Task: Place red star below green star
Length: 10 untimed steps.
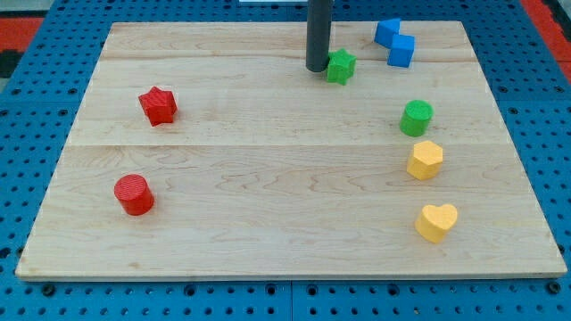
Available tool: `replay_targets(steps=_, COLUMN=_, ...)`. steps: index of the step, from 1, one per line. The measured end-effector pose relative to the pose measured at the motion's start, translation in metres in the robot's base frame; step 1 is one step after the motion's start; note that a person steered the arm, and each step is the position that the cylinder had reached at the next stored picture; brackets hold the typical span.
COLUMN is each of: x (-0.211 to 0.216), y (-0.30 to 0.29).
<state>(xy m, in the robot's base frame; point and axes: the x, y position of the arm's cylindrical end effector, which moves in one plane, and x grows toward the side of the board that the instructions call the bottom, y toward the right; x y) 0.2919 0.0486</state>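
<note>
The red star [158, 105] lies on the wooden board at the view's left, in the upper half. The green star [341, 66] lies near the view's top, right of centre. My tip [317, 68] stands at the green star's left side, touching or almost touching it. The rod rises straight up out of the view. The red star is far to the left of my tip and a little lower in the view.
A red cylinder [134, 194] lies at lower left. A blue triangle and a blue cube lie at top right. A green cylinder [416, 118], a yellow hexagon [426, 160] and a yellow heart [436, 222] run down the right side. The board [268, 223] sits on a blue pegboard.
</note>
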Motion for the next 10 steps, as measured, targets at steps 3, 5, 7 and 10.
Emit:
replay_targets(steps=3, x=0.004, y=0.057)
replay_targets(steps=5, x=0.013, y=-0.013)
replay_targets(steps=7, x=-0.003, y=-0.209)
replay_targets(steps=10, x=0.073, y=-0.302)
